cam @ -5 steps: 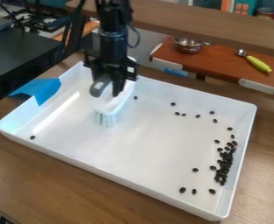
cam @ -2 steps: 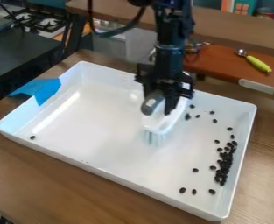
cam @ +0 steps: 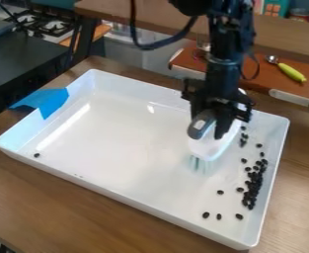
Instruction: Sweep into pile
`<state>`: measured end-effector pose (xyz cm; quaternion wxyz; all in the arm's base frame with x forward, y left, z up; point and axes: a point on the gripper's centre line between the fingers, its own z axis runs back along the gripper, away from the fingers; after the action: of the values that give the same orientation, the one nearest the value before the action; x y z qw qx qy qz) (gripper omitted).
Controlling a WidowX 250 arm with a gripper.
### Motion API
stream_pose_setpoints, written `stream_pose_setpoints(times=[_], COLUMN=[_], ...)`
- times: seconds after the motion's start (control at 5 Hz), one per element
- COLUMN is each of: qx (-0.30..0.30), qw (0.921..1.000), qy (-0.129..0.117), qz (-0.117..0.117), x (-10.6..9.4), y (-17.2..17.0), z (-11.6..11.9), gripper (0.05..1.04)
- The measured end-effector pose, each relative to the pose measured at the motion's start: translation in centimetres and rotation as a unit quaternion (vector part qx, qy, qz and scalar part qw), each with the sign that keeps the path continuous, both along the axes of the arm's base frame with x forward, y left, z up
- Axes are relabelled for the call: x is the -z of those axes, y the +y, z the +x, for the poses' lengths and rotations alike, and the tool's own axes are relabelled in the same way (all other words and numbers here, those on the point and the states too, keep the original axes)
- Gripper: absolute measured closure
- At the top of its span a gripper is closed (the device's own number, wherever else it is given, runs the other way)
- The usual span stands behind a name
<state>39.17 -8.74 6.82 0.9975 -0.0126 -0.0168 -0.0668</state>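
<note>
My gripper (cam: 212, 129) hangs over the right half of the white tray (cam: 130, 133), shut on the handle of a white brush (cam: 216, 144). The brush has a grey handle end, and its pale bristles point down at the tray floor. Dark beans (cam: 252, 185) lie in a dense cluster along the tray's right wall, with several loose ones around it. A few more beans (cam: 243, 140) sit just right of the brush. Several are scattered near the front right, and one bean (cam: 36, 155) lies alone at the far left.
Blue tape (cam: 48, 101) covers part of the tray's left wall. Behind the tray are a red-brown board (cam: 249, 69) with a green-handled scoop (cam: 291, 72) on it, and a raised wooden ledge (cam: 289, 32). A black surface (cam: 21, 64) stands at the left.
The gripper and brush have moved right across the tray. Beans that lay near the back wall are now closer to the right side, beside the brush.
</note>
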Motion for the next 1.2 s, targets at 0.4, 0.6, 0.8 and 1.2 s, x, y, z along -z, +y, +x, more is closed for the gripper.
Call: stream_pose_setpoints(times=[0.4,0.6,0.8,1.2], qx=[0.04,0.067,0.093,0.095], qw=[0.9992,0.9978,0.9954,0.9949], qy=[-0.002,0.006,0.02,0.018], qz=[0.001,-0.005,-0.014,-0.029], x=[0.3,0.4,0.3,-0.3], y=[-1.4,-1.5,-1.8,-1.0], z=[1.1,0.4,-1.3,-2.3], gripper=[0.593,0.593,0.593,0.593])
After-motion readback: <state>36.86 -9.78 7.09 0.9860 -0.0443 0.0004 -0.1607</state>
